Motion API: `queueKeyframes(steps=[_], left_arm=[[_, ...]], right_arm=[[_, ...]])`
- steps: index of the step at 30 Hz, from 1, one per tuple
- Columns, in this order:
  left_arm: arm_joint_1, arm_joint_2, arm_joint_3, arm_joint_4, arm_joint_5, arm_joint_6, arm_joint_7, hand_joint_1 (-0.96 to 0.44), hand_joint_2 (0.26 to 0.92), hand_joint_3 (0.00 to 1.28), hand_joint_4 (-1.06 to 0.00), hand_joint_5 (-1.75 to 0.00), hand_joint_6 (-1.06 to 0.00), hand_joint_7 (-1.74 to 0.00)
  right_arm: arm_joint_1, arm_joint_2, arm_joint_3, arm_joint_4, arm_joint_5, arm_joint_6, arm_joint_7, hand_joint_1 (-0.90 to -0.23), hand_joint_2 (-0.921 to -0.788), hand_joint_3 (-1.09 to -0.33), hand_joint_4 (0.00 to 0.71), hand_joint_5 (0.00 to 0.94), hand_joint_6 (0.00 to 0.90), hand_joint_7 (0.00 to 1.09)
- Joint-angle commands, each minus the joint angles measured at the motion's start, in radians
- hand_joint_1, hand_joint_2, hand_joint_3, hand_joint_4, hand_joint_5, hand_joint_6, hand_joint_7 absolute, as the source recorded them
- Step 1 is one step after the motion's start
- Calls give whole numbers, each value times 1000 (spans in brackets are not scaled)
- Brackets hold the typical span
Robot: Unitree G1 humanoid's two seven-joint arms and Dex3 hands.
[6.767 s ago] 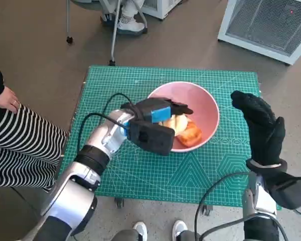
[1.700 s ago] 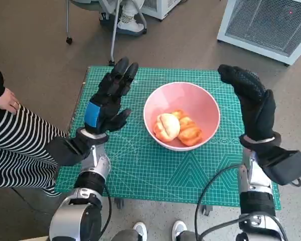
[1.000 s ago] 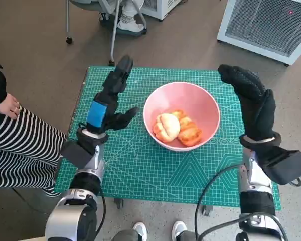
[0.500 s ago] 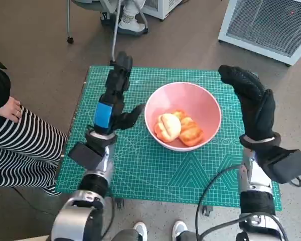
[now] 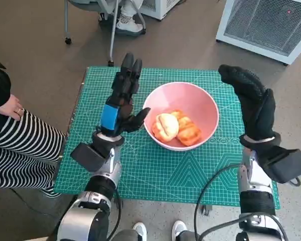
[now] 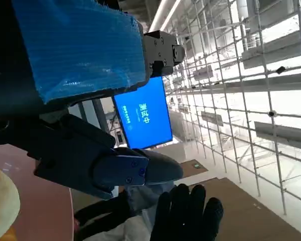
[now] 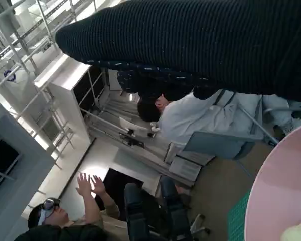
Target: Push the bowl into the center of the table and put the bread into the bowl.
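Pink bowl (image 5: 181,115) sat roughly mid-tabletop on the green cutting mat (image 5: 140,165), with the bread (image 5: 176,128) inside it: a pale round roll on the left-hand side and orange-brown pieces touching it on the right-hand side.

Left hand (image 5: 121,103) was raised upright just beside the bowl, released, holding nothing. Its fingers (image 5: 129,75) pointed up and away from the robot, and the thumb stuck out toward the bowl rim, close to it; contact couldn't be told from the head view. Blue tape showed on the back of the hand.

Right hand (image 5: 253,105) was also raised, on the opposite side of the bowl, near the rim but apart from it. Glove fingers (image 5: 236,75) were extended and curved slightly inward at the tips, nothing in them.

So the bowl lay between the two sets of fingers, bread below fingertip level.

Left wrist view: taped back and dark fingers against a bright gridded ceiling, a blue screen (image 6: 143,119) beyond the fingers, the gloved right hand (image 6: 188,213) past them, and an edge of the bowl with a bit of roll at the frame edge.

Right wrist view: glove band, bowl rim (image 7: 276,201), and people past the fingers, one with both hands raised (image 7: 65,211).

A person in striped trousers (image 5: 17,150) sat by the tabletop on the left-hand side.
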Motion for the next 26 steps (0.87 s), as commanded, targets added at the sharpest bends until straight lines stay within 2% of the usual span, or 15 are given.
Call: queueKeyframes(steps=[1,17,26], left_arm=[[3,11,-6,-14,-2,8,-5,-669,921,350,1,1,1,1],[0,13,5,-29,-78,23,-112,-676,921,364,1,1,1,1],[-9,21,24,-35,-131,29,-177,-670,921,370,1,1,0,0]], right_arm=[[1,1,-6,-9,5,22,0,-732,-921,-755,130,2,26,458],[-15,6,-8,2,-6,10,-8,-733,-921,-755,129,1,26,455],[-25,5,-10,16,-2,11,-2,-733,-921,-754,130,1,26,455]])
